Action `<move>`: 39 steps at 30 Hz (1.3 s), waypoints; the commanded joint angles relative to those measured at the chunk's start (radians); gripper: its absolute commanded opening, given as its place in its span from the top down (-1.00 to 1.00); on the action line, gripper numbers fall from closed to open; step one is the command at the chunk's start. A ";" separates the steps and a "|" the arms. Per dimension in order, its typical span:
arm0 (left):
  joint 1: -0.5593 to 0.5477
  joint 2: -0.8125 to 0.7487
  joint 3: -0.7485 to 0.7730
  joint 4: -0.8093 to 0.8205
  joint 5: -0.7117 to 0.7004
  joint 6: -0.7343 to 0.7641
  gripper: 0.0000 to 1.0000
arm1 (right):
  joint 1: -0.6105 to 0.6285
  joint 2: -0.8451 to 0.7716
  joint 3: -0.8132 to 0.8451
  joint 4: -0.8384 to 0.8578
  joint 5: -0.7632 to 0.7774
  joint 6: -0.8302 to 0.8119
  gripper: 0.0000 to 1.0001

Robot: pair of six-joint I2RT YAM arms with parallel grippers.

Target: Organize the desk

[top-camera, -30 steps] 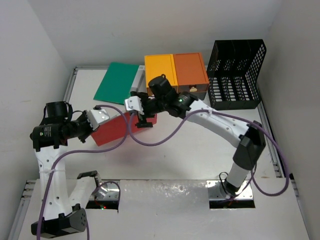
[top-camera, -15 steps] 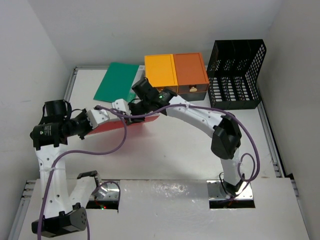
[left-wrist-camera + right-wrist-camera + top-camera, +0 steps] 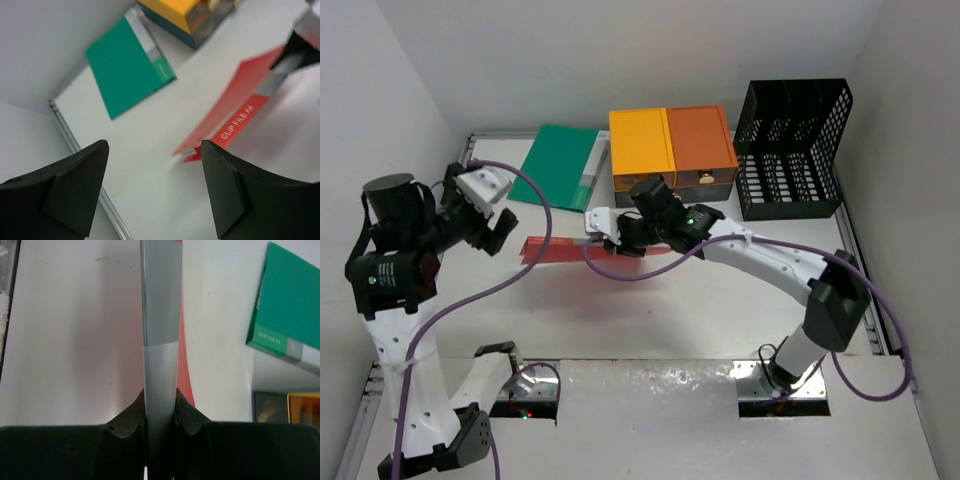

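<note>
The red clip file point(image 3: 555, 248) hangs edge-up just above the white desk point(image 3: 720, 310), left of centre. My right gripper point(image 3: 618, 243) is shut on the file's right end. In the right wrist view the gripper point(image 3: 160, 401) clamps the file's grey spine point(image 3: 161, 315) on both sides. My left gripper point(image 3: 498, 226) is open and raised to the left of the file, touching nothing. From the left wrist, the open left gripper point(image 3: 155, 146) frames bare desk point(image 3: 145, 200), with the red clip file point(image 3: 235, 107) lying beyond the right finger.
A green file point(image 3: 557, 165) lies flat at the back left. A yellow-and-orange drawer box point(image 3: 670, 145) stands at the back centre, with a black mesh file rack point(image 3: 790, 150) to its right. Grey rails point(image 3: 860, 280) edge the desk.
My left gripper has opened, let go of the red file and pulled up and back to the left. The right gripper has shut on the file's spine and now holds it alone.
</note>
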 commanded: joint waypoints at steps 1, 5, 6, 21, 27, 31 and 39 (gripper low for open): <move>0.001 0.004 0.094 0.148 -0.050 -0.313 -0.46 | -0.023 -0.101 -0.070 0.158 0.054 0.106 1.00; 0.001 0.017 0.102 0.277 -0.256 -0.464 -0.56 | -0.063 -0.204 -0.140 0.201 0.079 0.188 1.00; 0.001 0.020 0.096 0.312 -0.290 -0.492 -0.56 | -0.070 -0.224 -0.152 0.217 0.085 0.204 1.00; 0.002 0.080 -0.176 0.524 -0.340 -0.593 -0.56 | -0.352 -0.575 -0.108 0.261 0.304 0.405 1.00; 0.002 0.097 -0.211 0.517 -0.350 -0.569 -0.56 | -0.519 -0.529 0.019 0.272 0.470 0.408 1.00; 0.002 0.093 -0.214 0.504 -0.387 -0.541 -0.57 | -0.717 -0.453 0.076 0.341 0.377 0.543 1.00; 0.002 0.126 -0.246 0.523 -0.401 -0.529 -0.57 | -0.945 -0.345 0.093 0.444 0.272 0.701 1.00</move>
